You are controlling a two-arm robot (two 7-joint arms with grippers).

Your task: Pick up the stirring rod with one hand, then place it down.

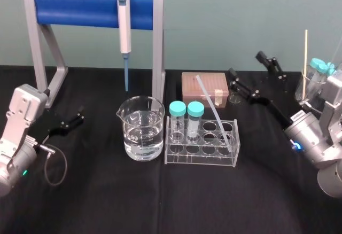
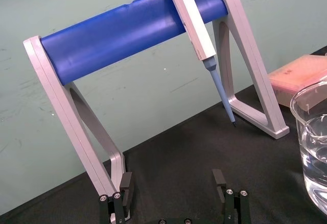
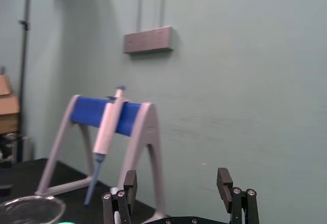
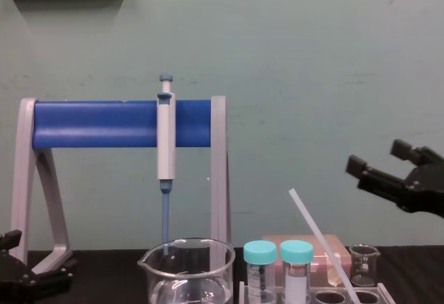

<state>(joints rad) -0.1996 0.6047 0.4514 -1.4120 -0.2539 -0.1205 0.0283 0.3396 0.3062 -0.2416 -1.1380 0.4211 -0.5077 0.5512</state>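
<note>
The stirring rod (image 1: 214,111) is a thin translucent white rod. It leans with its lower end in a hole of the clear tube rack (image 1: 203,151) and its top tilted back to the left; the chest view shows the stirring rod (image 4: 320,240) slanting up from the rack. My right gripper (image 1: 245,64) hangs open above and to the right of the rod, clear of it, with nothing between its fingers. It appears raised at the right in the chest view (image 4: 373,155) and open in its own wrist view (image 3: 177,179). My left gripper (image 1: 80,114) rests open at the table's left, also seen open in its wrist view (image 2: 172,180).
A large beaker of water (image 1: 141,128) stands left of the rack, which holds two teal-capped tubes (image 1: 186,119). Behind are a pipette (image 1: 124,25) hanging on a blue-barred stand (image 1: 80,8), a pink tip box (image 1: 203,87) and a small beaker (image 4: 363,262). A container with capped tubes and a thin stick (image 1: 305,63) stands far right.
</note>
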